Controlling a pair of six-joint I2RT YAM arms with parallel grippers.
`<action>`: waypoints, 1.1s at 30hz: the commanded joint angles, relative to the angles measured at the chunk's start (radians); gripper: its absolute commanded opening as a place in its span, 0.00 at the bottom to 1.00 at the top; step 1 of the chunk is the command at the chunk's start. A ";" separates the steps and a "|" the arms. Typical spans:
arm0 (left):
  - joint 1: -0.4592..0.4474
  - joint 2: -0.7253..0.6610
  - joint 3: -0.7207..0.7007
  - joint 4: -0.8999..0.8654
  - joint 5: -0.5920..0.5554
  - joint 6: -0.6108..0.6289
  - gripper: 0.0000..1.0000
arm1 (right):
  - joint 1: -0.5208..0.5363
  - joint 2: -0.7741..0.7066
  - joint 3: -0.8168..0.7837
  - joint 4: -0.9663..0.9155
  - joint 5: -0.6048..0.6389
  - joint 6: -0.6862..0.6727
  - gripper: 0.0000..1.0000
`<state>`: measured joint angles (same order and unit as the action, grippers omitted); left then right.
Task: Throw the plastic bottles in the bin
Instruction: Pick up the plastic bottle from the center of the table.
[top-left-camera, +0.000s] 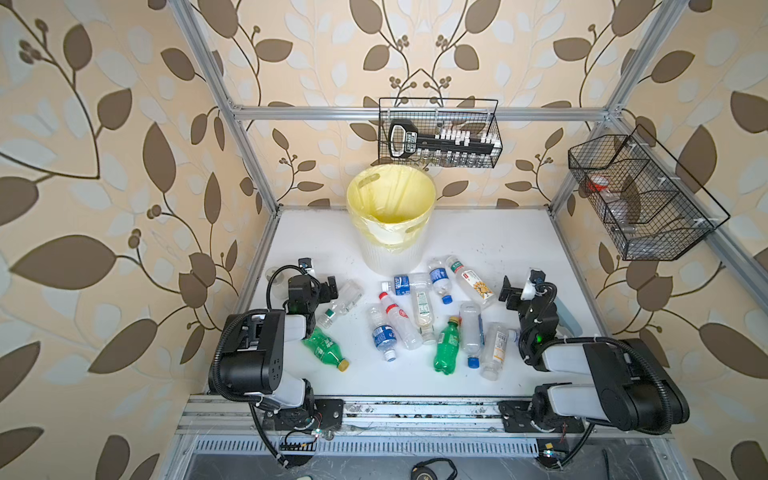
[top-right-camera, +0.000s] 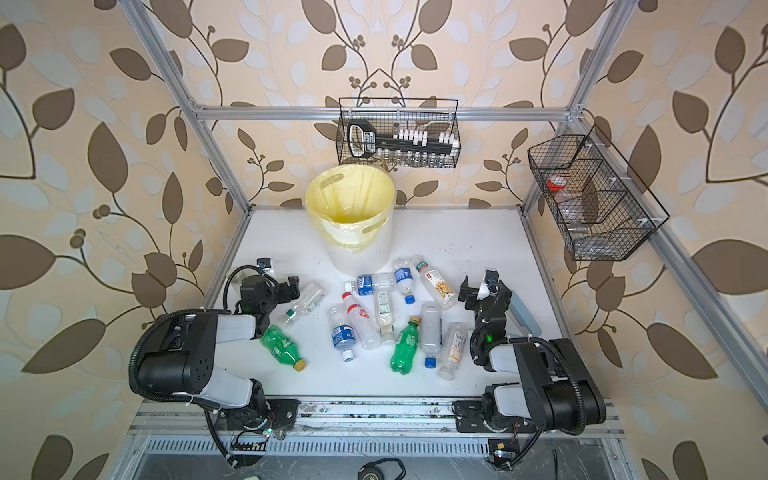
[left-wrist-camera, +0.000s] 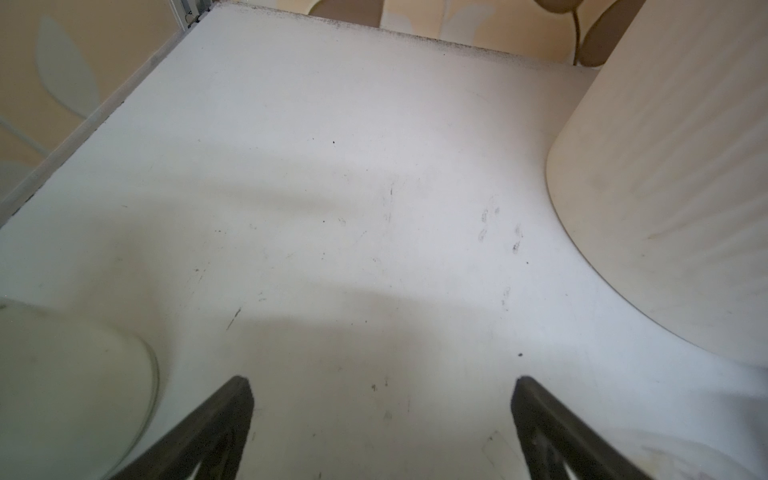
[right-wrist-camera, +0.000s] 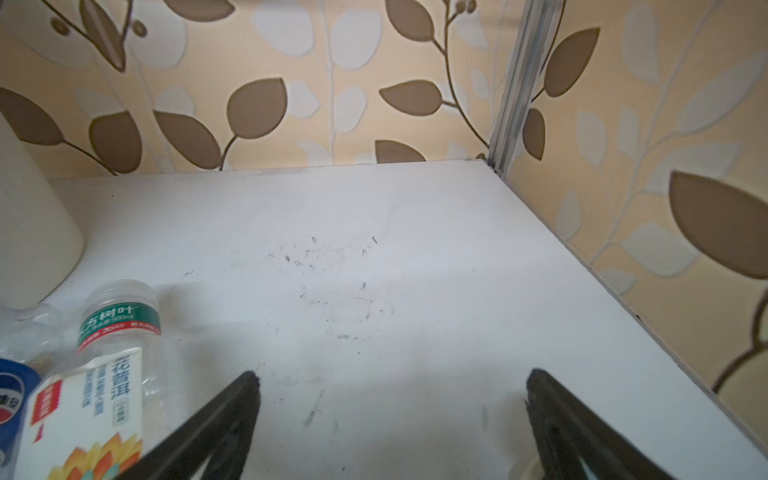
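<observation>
Several plastic bottles lie scattered on the white table (top-left-camera: 478, 232) in both top views. Among them are a green one (top-left-camera: 446, 347) (top-right-camera: 405, 347), a second green one (top-left-camera: 326, 347), a blue-labelled one (top-left-camera: 384, 334) and a sunflower-labelled one (top-left-camera: 471, 282) (right-wrist-camera: 83, 395). The bin (top-left-camera: 390, 220) (top-right-camera: 351, 216) (left-wrist-camera: 665, 187) stands upright behind them, lined in pale yellow. My left gripper (top-left-camera: 328, 286) (left-wrist-camera: 382, 386) is open over bare table, beside a clear bottle (top-left-camera: 343, 303). My right gripper (top-left-camera: 509, 291) (right-wrist-camera: 390, 382) is open and empty, just right of the sunflower bottle.
Two black wire baskets hang above the table, one on the back rail (top-left-camera: 440, 133) and one on the right rail (top-left-camera: 640, 195). Aluminium frame posts (top-left-camera: 249, 158) edge the table. A clear round object (top-left-camera: 276, 278) lies behind my left wrist.
</observation>
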<state>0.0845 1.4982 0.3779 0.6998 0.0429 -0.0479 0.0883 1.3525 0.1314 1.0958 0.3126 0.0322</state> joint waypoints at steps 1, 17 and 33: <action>-0.002 -0.002 0.023 0.011 -0.014 0.014 0.99 | 0.010 0.000 -0.016 0.060 -0.038 -0.044 1.00; -0.003 -0.002 0.023 0.009 -0.014 0.014 0.99 | 0.008 0.000 -0.013 0.058 -0.044 -0.042 1.00; -0.002 -0.001 0.023 0.010 -0.014 0.014 0.99 | 0.000 0.000 -0.002 0.038 -0.056 -0.038 1.00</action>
<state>0.0845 1.4982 0.3779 0.6998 0.0433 -0.0479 0.0933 1.3525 0.1303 1.1179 0.2691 0.0135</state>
